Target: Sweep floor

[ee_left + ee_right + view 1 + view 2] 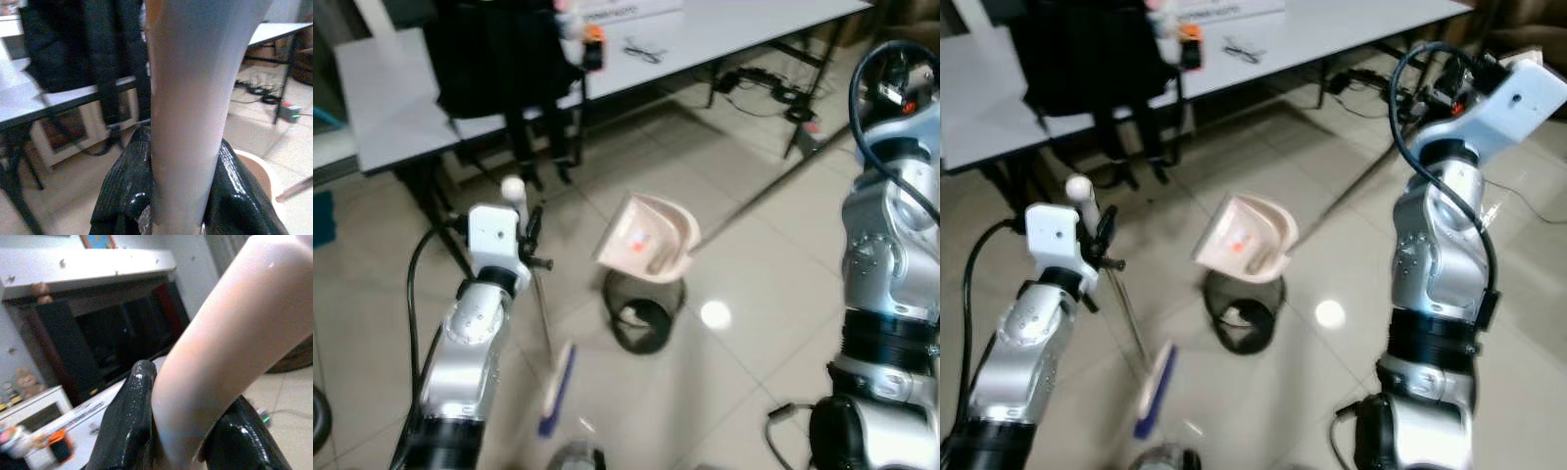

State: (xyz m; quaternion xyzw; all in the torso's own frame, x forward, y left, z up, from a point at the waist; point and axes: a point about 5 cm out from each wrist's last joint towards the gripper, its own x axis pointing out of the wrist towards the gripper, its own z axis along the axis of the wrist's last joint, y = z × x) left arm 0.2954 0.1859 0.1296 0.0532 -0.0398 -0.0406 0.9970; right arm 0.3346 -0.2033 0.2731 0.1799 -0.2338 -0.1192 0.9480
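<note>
Broom (551, 377) clamped in left end effector (178, 196), dustpan (649, 238) handle in right end effector (183, 431).

The dustpan (647, 238) hangs tilted above the bin (643, 311); the broom (554, 388) stands to their left; the desk (724, 29) is behind.

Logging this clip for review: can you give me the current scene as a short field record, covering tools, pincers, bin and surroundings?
left pincer: shut on the broom handle, held upright
broom head: blue bristles, low near the tiled floor
right pincer: shut on the dustpan handle
dustpan: beige, raised and tipped above the bin
bin: black, round, on the floor under the dustpan
background: white table with black bag hanging at its edge
</note>
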